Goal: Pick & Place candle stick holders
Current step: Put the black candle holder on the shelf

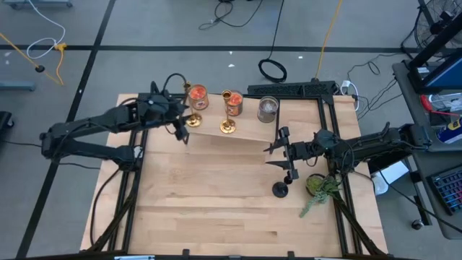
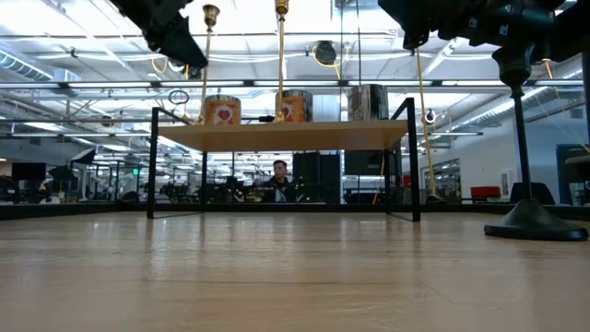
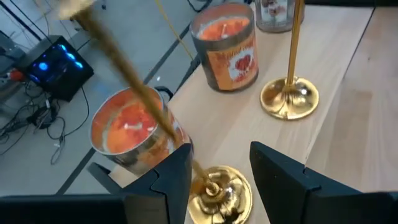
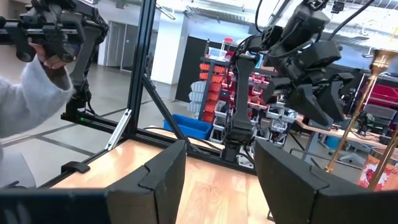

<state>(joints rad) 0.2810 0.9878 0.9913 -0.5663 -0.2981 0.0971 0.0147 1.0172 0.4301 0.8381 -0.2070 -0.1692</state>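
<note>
A brass holder (image 3: 217, 194) stands by its round base on the raised wooden shelf (image 1: 249, 131), beside an orange jar candle (image 3: 127, 127). My left gripper (image 3: 221, 171) is open, one finger on each side of this holder's lower stem and base; it also shows in the high view (image 1: 184, 124). A second brass holder (image 1: 227, 126) stands farther along the shelf. The black holder (image 1: 280, 189) stands on the table, also in the low view (image 2: 530, 221). My right gripper (image 1: 276, 155) is open and empty, above the table just beyond the black holder. My left gripper comes from above, slanting down, with the brass holder's lower stem (image 3: 200, 174) right beside one finger (image 3: 177, 171). I cannot tell whether that finger touches the stem. The holder stands on the shelf.
The shelf also bears a second orange jar candle (image 1: 234, 103) and a grey jar candle (image 1: 268, 108). A green plant (image 1: 317, 189) lies at the table's right edge. A person's sleeve (image 4: 31, 106) shows beyond the table. Bare wood lies toward the near edge (image 1: 216, 217).
</note>
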